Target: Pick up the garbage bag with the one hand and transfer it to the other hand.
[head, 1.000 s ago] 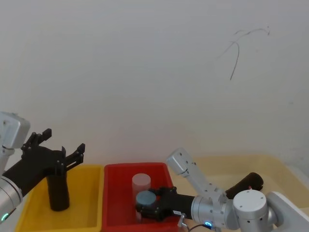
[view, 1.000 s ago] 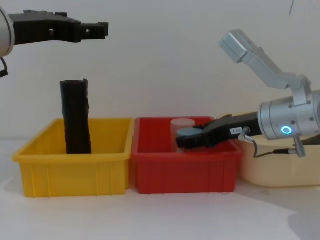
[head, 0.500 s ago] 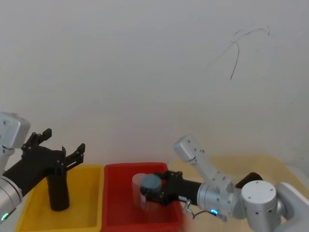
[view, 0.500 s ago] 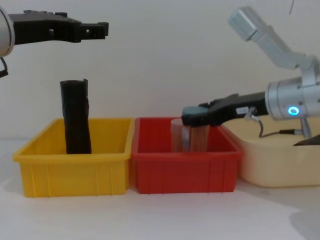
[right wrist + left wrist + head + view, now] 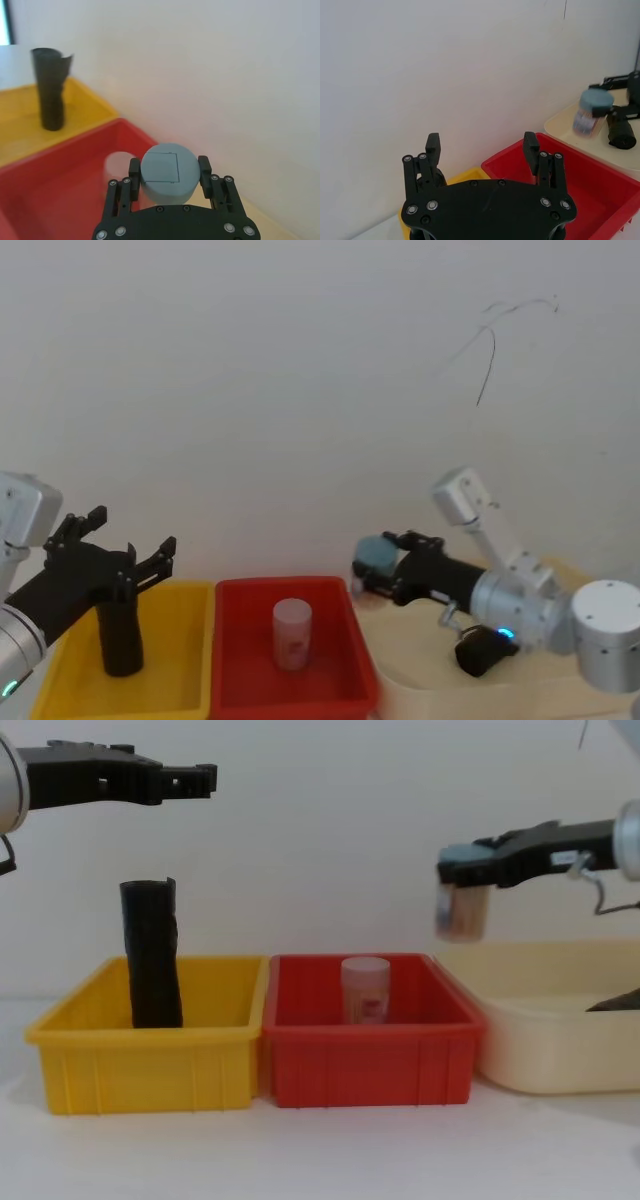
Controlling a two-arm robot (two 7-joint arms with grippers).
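Left gripper (image 5: pixel 205 775) hangs open above the bag (image 5: pixel 152 953) in the yellow bin (image 5: pixel 140 1050); right gripper (image 5: pixel 447 872) grips a grey-capped jar (image 5: pixel 461 903).

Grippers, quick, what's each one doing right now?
Left gripper: open, empty, above the garbage bag.
Right gripper: shut on a grey-capped jar, held above the cream tray.

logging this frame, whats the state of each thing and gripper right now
garbage bag: upright in the yellow bin, ungripped
left gripper: open, empty, high above the yellow bin
right gripper: shut on the grey-lidded jar, held in the air above the cream tray
clear jar: upright in the red bin, untouched
dark object: lying in the cream tray
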